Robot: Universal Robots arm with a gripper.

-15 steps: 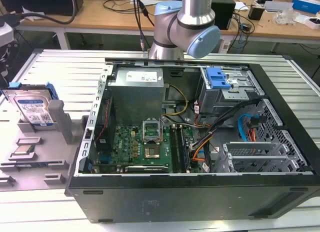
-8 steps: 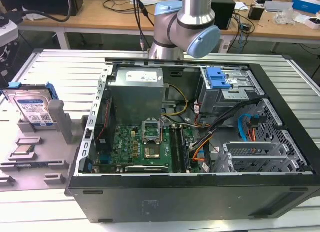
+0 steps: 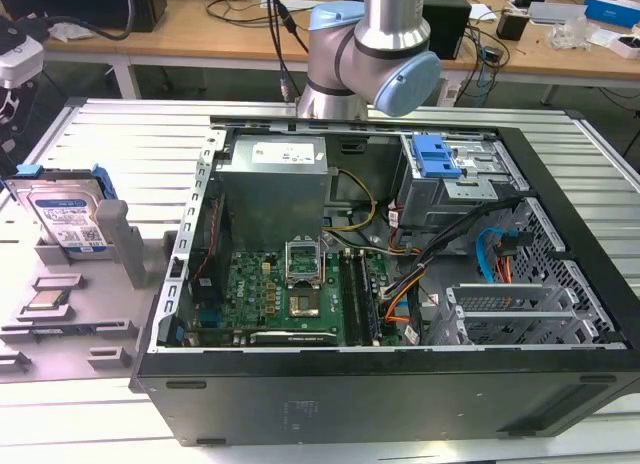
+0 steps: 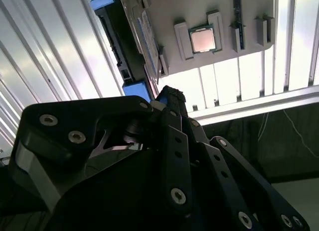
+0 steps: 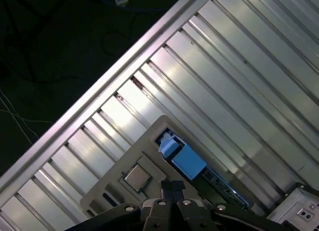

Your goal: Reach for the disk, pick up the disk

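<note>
Disk point(image 3: 62, 220) stands on edge, label face showing, in a slot at the far edge of the grey holder tray point(image 3: 100, 329). Blue rails run along its sides. The tray lies on the ribbed metal table point(image 3: 120, 144), at the edge on the exterior view's left, beside the open computer case point(image 3: 400, 389). CPU chip point(image 3: 45, 302) lies flat near the tray's middle. In the first wrist view the gripper point(image 5: 172, 185) hangs over the tray, fingertips together, gripping nothing, apart from the disk point(image 5: 187, 162).
</note>
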